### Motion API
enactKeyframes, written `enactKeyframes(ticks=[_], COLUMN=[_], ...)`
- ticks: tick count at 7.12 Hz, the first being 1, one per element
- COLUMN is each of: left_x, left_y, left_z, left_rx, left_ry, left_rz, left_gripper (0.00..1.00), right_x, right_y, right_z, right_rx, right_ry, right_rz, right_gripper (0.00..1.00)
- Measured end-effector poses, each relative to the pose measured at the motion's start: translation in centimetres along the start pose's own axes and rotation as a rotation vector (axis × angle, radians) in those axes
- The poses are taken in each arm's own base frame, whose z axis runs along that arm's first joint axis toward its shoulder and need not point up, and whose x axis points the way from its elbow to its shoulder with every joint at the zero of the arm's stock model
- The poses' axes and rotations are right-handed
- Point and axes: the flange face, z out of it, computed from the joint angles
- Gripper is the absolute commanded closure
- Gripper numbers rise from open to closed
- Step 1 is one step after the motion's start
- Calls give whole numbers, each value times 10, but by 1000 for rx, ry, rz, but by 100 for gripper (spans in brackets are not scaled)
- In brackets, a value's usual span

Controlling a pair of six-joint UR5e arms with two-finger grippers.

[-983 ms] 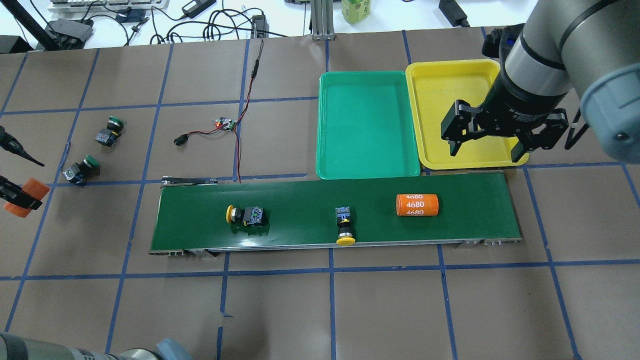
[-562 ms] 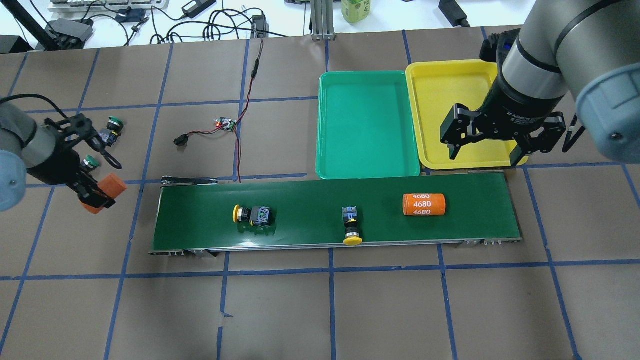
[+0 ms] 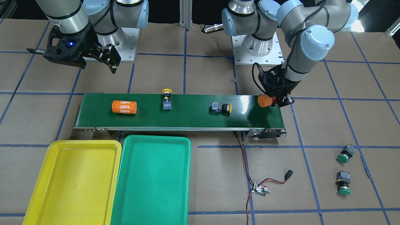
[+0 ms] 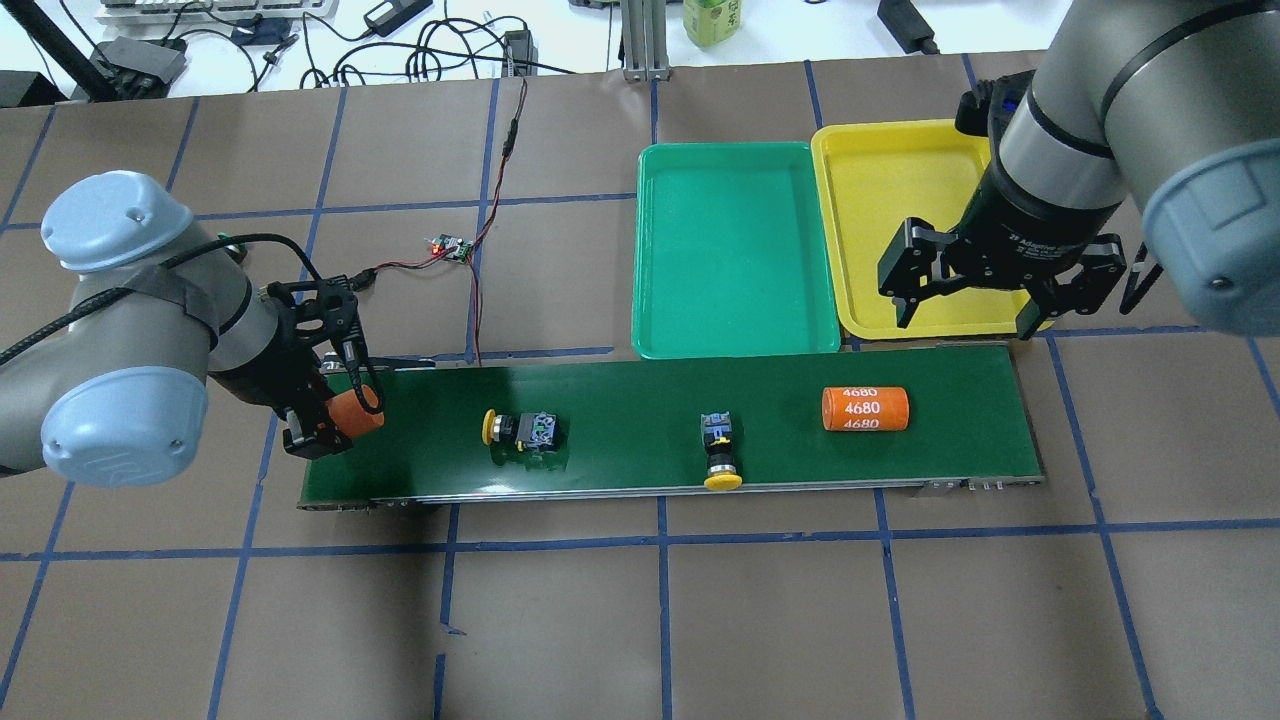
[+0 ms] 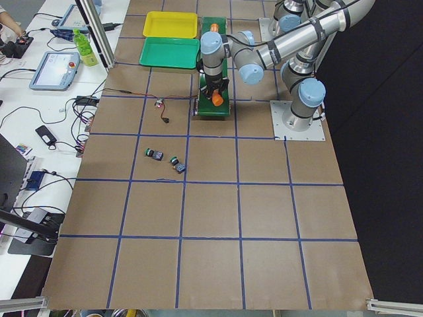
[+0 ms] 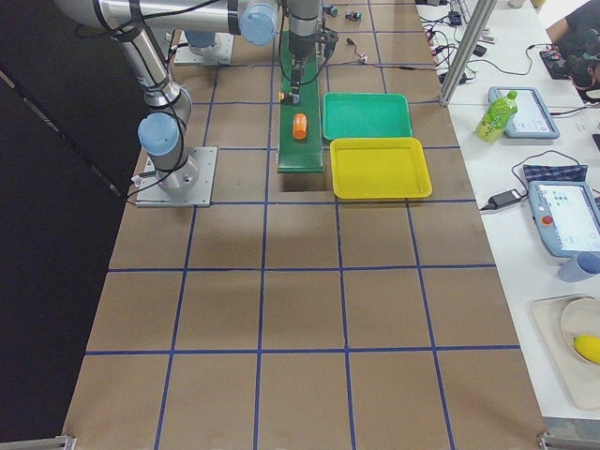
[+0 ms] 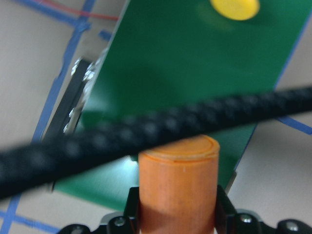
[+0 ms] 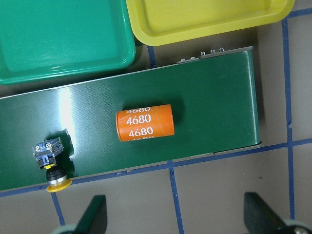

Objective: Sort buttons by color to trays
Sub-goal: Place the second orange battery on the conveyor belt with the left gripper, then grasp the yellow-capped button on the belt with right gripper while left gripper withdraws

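Buttons [image 3: 167,101] [image 3: 221,107] [image 3: 345,154] [image 3: 343,182] outside both trays [image 4: 735,250] [image 4: 880,200].
Left end effector [image 4: 342,413] pinches an orange cylinder [image 4: 357,410], seemingly above the conveyor belt's [image 4: 620,400] end; right end effector [image 4: 967,315] hangs spread over the belt's right end. Two yellow buttons [image 4: 520,430] [image 4: 720,452] lie on the belt, two green buttons [image 3: 345,154] [image 3: 343,182] off it, toward the surface's [image 4: 700,620] left edge.

labelled orange cylinder [image 4: 865,408] on dark-green conveyor belt [image 4: 620,400], wired circuit board [image 4: 452,247] nearby

On the belt [image 4: 620,395] we see a first button [image 4: 525,430], a second button [image 4: 720,450] to its right, then a cylinder [image 4: 865,408]; behind its right end, a left tray [image 4: 735,250] beside a right tray [image 4: 890,200].
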Motion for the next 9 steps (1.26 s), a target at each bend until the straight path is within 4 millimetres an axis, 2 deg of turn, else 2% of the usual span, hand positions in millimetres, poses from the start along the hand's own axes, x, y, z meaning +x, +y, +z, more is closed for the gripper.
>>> enactKeyframes(ticks=[1,2,4,6,8,9], left_x=[8,11,15,22,20,13], left_y=[-4,-6,-11,-13,-13,-11], left_z=[7,14,31,41,28,15], left_rx=[-2,-4,-5,3,15,22], left_ry=[5,6,6,-34,-96,-125], left_rz=[74,127,183,195,176,147], left_gripper=[100,90,11,0,0,0], right_x=[0,0,-1,-3,-14,-21], right_y=[0,1,0,2,1,2], right_z=[2,7,23,34,41,45], right_rx=[-4,-11,11,10,-14,-26], right_ry=[0,0,-4,-12,-84,-100], right_rz=[1,1,0,-4,-11,-24], right_gripper=[0,0,0,0,0,0])
